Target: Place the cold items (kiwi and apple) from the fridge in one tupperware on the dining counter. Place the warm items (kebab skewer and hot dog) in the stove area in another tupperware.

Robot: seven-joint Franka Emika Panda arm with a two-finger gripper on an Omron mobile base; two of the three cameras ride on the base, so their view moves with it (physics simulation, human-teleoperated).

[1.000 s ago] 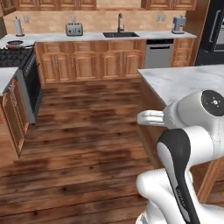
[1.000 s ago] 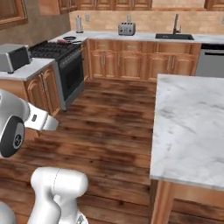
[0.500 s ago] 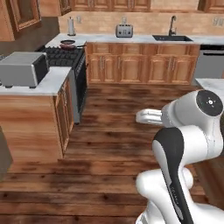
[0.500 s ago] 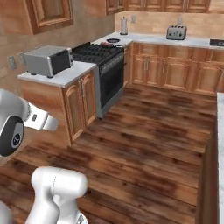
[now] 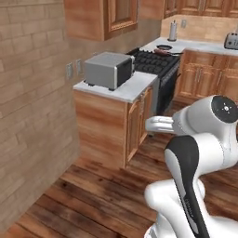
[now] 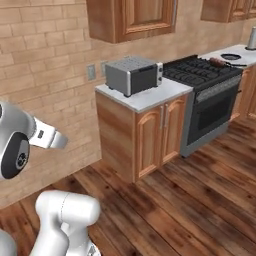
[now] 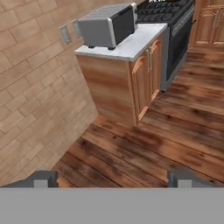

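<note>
My gripper [image 7: 112, 178] is spread wide with nothing between its two dark fingertips [image 7: 43, 178], which poke up at the bottom of the hand view, well apart from each other. Past them lies only wooden plank floor [image 7: 144, 144].

Beyond the floor stands a wooden base cabinet [image 7: 131, 83] with a pale countertop [image 5: 125, 88], set against a brick wall [image 7: 35, 87] with two outlets [image 7: 65, 33]. A grey toaster oven [image 6: 134, 75] sits on that countertop, its dark door facing out into the room.

Just beside the cabinet is the black stove [image 6: 210, 100]. Toward the far side of its top lies a thin dark reddish item [image 6: 220, 62], which may be the kebab skewer; its long axis runs roughly along the line of the counter, but it is too small to name with confidence. Next to it is a small pan [image 6: 231, 57]. I cannot pick out the hot dog. A wall cabinet [image 6: 135, 17] hangs above the toaster oven. Farther along the counter stand a paper towel roll [image 5: 173, 30] and a toaster [image 5: 231, 42].
</note>
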